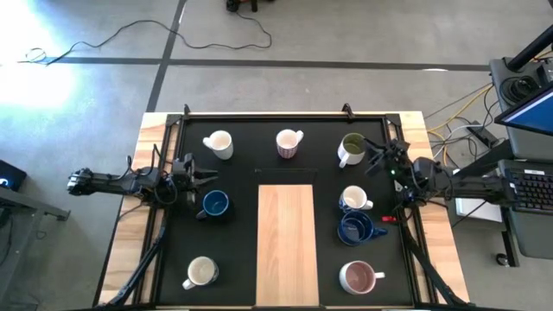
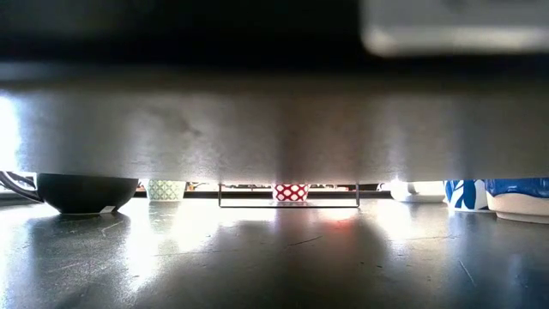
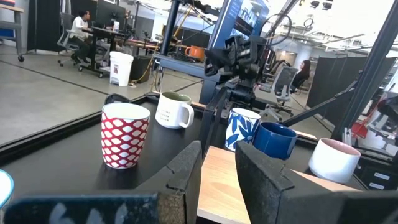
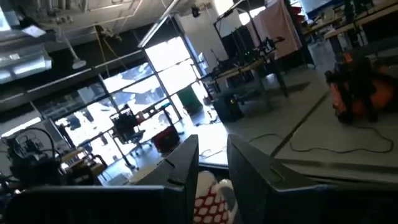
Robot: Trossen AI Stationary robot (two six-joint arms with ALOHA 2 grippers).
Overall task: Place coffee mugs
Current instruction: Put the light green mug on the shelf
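Observation:
Eight mugs stand upright on their bases on the black mat point(image 1: 251, 259). On the left are a white one point(image 1: 219, 143), a dark blue one point(image 1: 215, 204) and a cream one point(image 1: 201, 273). The pink-patterned one point(image 1: 289, 143) stands at the far middle. On the right are the olive green one point(image 1: 351, 149), a blue-patterned white one point(image 1: 353, 199), a dark blue one point(image 1: 354, 228) and one with a maroon inside point(image 1: 357, 277). My left gripper point(image 1: 206, 176) is open and empty, just to the far left of the left dark blue mug. My right gripper point(image 1: 373, 157) is open and empty beside the olive mug, pointing toward the pink-patterned mug point(image 4: 211, 199).
A long wooden board point(image 1: 287, 244) lies down the middle of the mat, between the two groups of mugs. A black frame rail point(image 1: 285, 115) runs along the far edge. In the low view a dark mass overhead hides all but a thin strip of mugs point(image 2: 291, 191).

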